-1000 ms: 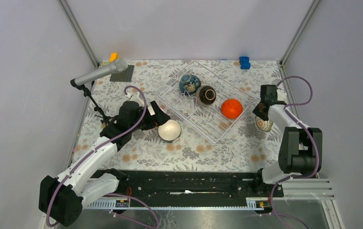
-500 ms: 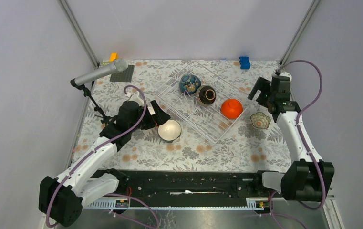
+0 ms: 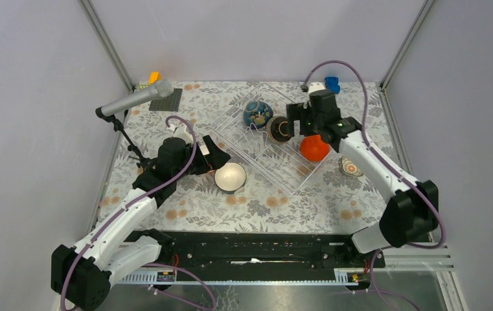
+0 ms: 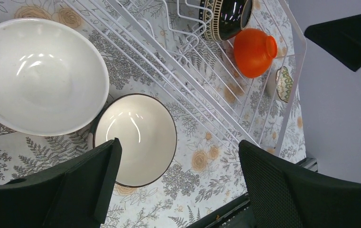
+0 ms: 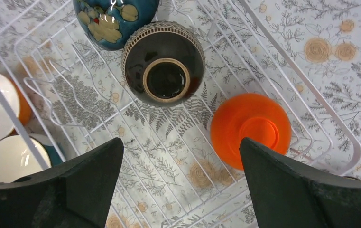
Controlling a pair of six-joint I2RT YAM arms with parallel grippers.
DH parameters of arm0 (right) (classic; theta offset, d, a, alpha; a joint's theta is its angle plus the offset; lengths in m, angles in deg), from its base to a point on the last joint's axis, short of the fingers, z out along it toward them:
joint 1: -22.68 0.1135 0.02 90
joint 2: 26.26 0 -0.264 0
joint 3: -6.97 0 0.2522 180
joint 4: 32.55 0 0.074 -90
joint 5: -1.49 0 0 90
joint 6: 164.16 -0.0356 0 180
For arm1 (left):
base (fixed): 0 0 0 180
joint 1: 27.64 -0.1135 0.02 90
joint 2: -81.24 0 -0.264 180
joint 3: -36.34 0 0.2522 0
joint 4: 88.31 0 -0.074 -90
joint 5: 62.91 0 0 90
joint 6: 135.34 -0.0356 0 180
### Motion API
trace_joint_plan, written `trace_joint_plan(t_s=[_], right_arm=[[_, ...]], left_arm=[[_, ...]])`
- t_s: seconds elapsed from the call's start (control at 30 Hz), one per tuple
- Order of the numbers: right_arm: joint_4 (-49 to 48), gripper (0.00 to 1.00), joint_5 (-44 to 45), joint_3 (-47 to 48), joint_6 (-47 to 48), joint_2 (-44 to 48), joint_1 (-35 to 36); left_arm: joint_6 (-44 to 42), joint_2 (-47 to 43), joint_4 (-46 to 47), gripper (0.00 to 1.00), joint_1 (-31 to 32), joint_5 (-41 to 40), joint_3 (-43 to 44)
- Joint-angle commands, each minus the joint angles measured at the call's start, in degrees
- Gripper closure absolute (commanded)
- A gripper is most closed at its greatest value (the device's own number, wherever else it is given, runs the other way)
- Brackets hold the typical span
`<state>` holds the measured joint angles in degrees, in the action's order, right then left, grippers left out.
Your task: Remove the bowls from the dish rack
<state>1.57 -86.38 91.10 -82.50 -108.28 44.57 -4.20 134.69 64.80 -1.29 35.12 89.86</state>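
Note:
The dish rack [image 3: 260, 154] lies at the table's middle and holds three bowls: a blue patterned one [image 3: 257, 113], a dark brown one [image 3: 281, 129] and an orange one [image 3: 314, 148], all upside down or tipped. My right gripper [image 3: 297, 123] hovers open over the rack; in its wrist view the dark brown bowl [image 5: 164, 61] and orange bowl [image 5: 249, 128] lie just ahead of my right gripper [image 5: 180, 175]. My left gripper [image 3: 217, 157] is open and empty beside a cream bowl [image 3: 230, 176] on the table. A larger white bowl [image 4: 36, 76] sits next to the cream bowl [image 4: 135, 140]. A pale green bowl [image 3: 350, 167] rests right of the rack.
A microphone on a stand [image 3: 137, 99] leans over the table's left side. A dark grey plate [image 3: 167, 99] with small yellow and orange blocks [image 3: 155, 76] sits at the back left. A blue toy block [image 3: 332, 84] lies at the back right. Metal frame posts flank the table.
My right gripper opened off the pale green bowl, leaving it on the table, and swung left over the rack. The left arm has hardly moved.

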Motion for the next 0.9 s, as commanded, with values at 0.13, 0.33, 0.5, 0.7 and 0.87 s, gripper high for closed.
trace_joint_plan(t_s=[0.13,0.33,0.5,0.7,0.87], right_arm=[[-6.3,0.0,11.9,3.7,14.1,-9.2,12.6],[-13.9,0.0,17.2,2.3,20.3,-15.2,16.0],[-18.2,0.0,27.0,1.2,29.4,-21.0,19.6],[-25.8,0.0,30.6,-1.9,31.0,-24.3,19.6],[-34.0,0.0,36.8,-5.1,35.3,-26.8,19.7]], left_arm=[[-2.0,-0.9,2.3,0.01,0.2,-3.4,0.6],[-2.2,-1.0,2.7,0.01,0.2,-5.3,0.0],[-2.5,-0.6,2.9,0.01,0.2,-5.5,0.1],[-2.6,-0.1,4.2,0.01,0.2,-5.2,-0.2],[-2.7,0.0,4.8,0.01,0.2,-5.4,-0.4]])
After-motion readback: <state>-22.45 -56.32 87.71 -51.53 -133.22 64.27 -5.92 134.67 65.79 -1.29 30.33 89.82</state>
